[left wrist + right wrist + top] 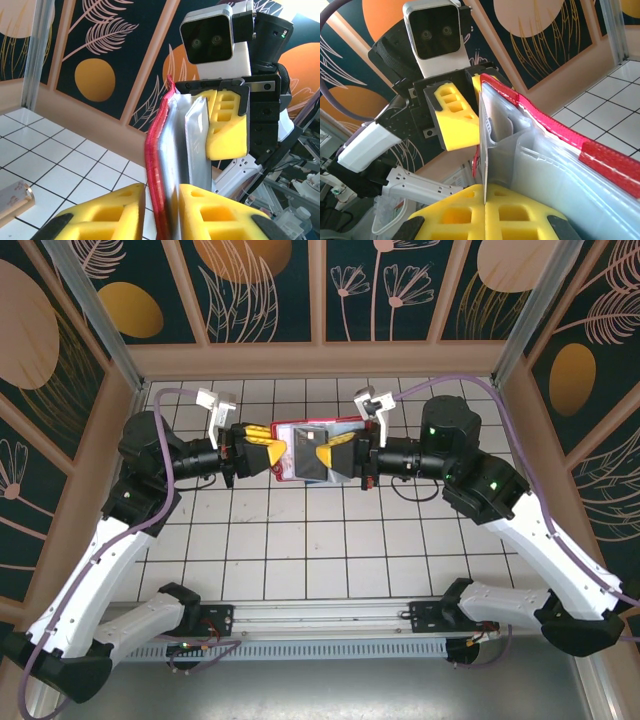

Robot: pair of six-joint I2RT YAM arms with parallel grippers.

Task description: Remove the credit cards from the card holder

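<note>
Both grippers meet at the red card holder, which hangs open above the back of the tiled table. My left gripper straddles the holder's red edge. One pad touches the grey inner pocket, and a slim gap separates the other pad from the red cover. My right gripper is shut on the thin edge of a pale grey credit card that stands out of a see-through pocket. From above, the card looks dark grey between the left gripper and the right gripper.
A copper-coloured thing juts into the left edge of the left wrist view. Patterned walls and a wooden ledge close off the back and sides. The arm bases sit on the rail at the near edge.
</note>
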